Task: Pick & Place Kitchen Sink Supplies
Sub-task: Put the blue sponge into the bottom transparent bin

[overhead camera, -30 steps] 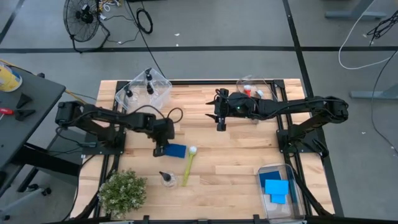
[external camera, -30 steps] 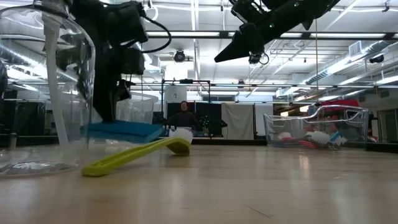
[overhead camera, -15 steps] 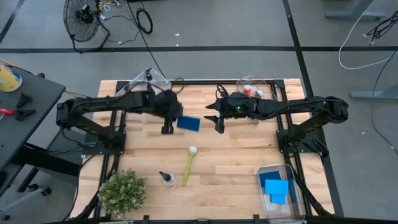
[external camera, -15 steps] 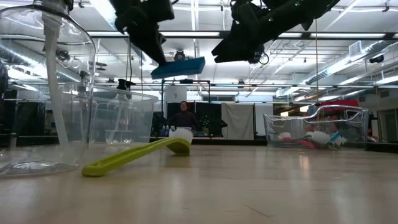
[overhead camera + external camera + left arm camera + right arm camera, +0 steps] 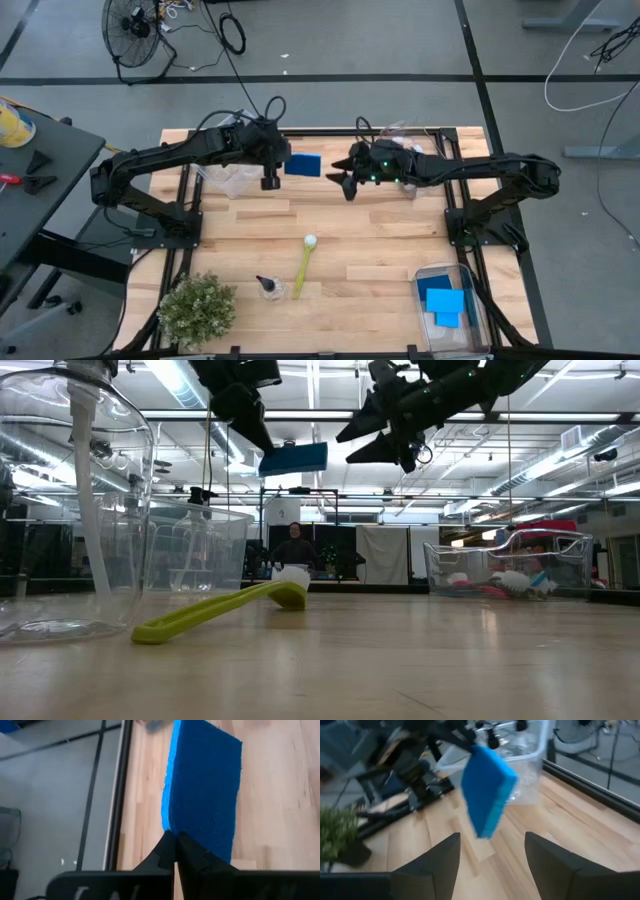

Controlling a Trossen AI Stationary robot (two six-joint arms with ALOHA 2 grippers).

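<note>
A flat blue sponge (image 5: 304,164) hangs high above the far middle of the table, with my left gripper (image 5: 283,163) shut on it. The low view shows the sponge (image 5: 293,459) well clear of the wood. My right gripper (image 5: 341,180) stands open just right of it, fingers pointing at the sponge (image 5: 487,790) with nothing between them. A yellow-green brush (image 5: 303,265) lies flat on the table's middle. A small clear bottle (image 5: 267,288) with a black top stands on its base near the front. My left gripper pinches the sponge between its two fingers at the end nearest the wrist (image 5: 172,827), close to a corner. The fingers come slanting down from the table's left. The sponge juts out beyond the fingertips toward the right gripper, tilted on edge and lifted clear.
A clear bin (image 5: 225,178) with bottles sits at the far left under my left arm. Another bin (image 5: 400,135) at the far right is partly under my right arm. A bin (image 5: 448,305) with blue sponges stands near right, a potted plant (image 5: 198,310) near left.
My left gripper has risen from the table with the sponge and swung toward the far edge and right, ending beside my right gripper. The sponge is lifted clear and turned onto its edge. My right gripper has rolled about its wrist in place and stayed open.
</note>
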